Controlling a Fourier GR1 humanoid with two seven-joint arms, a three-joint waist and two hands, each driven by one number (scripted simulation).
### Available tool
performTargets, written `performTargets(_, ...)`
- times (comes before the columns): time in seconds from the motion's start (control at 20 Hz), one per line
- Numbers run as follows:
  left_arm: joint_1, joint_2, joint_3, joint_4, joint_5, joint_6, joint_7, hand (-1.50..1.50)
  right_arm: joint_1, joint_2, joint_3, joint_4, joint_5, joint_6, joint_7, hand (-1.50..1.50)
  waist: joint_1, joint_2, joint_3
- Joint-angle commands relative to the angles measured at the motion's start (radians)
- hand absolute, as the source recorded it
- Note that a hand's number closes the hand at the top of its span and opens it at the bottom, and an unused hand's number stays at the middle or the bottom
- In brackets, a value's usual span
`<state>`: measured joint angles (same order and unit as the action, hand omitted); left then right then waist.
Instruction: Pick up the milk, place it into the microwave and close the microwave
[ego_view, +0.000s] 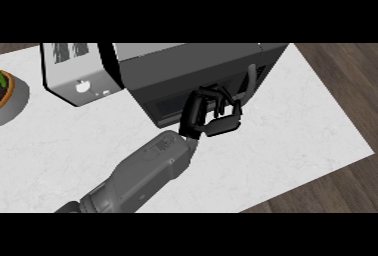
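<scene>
Working over a pale marble counter (295, 140), tilted in view. At centre-top, see the dark microwave (199, 60), biggest item there, with its door (168, 104) facing down and slightly right and looking flush or nearly flush with the body; cannot tell whether latched. Just beside it on the left, note a white appliance (70, 75); at the far left edge, well apart, a grey plant pot (15, 102). Coming in from the lower left: a grey forearm (144, 170) ending in the left hand (218, 122), curled, set against the door front just beside the upright handle (251, 80), holding nothing visible. No sign of the right hand. No sign of the milk on the counter; judging it inside, behind the door, but cannot confirm.

Step in hand, on that reading: closing the door. To do it well:
- press on the handle side, presumably farthest from the hinge
- push square into the front, not sideways, to avoid sliding the microwave along the counter
- carry through until fully flush
- draw straight back afterwards, minding curled fingers near the handle
</scene>
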<state>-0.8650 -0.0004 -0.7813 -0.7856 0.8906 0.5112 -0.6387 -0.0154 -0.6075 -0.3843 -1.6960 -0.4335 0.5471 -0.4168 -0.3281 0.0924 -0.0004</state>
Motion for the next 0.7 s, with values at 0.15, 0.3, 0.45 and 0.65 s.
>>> performTargets(0.15,-0.089,0.000,0.036,0.076,0.038,-0.013,-0.003,1.50,-0.039,-0.059,-0.035,0.031,0.005,0.011,0.004,-1.50,-0.009,0.015,-0.001)
performTargets(0.3,-0.090,0.000,0.032,0.086,0.052,-0.019,-0.014,1.50,-0.047,-0.084,-0.049,0.042,0.014,0.015,0.004,-1.50,-0.005,0.013,-0.001)
performTargets(0.45,-0.100,0.000,0.024,0.081,0.063,-0.013,-0.027,1.50,-0.055,-0.098,-0.056,0.054,0.019,0.020,-0.001,-1.50,-0.014,0.013,0.001)
performTargets(0.65,-0.107,0.000,0.021,0.086,0.080,-0.014,-0.034,1.50,-0.077,-0.120,-0.077,0.097,0.007,0.029,-0.004,-1.50,-0.003,0.019,0.003)
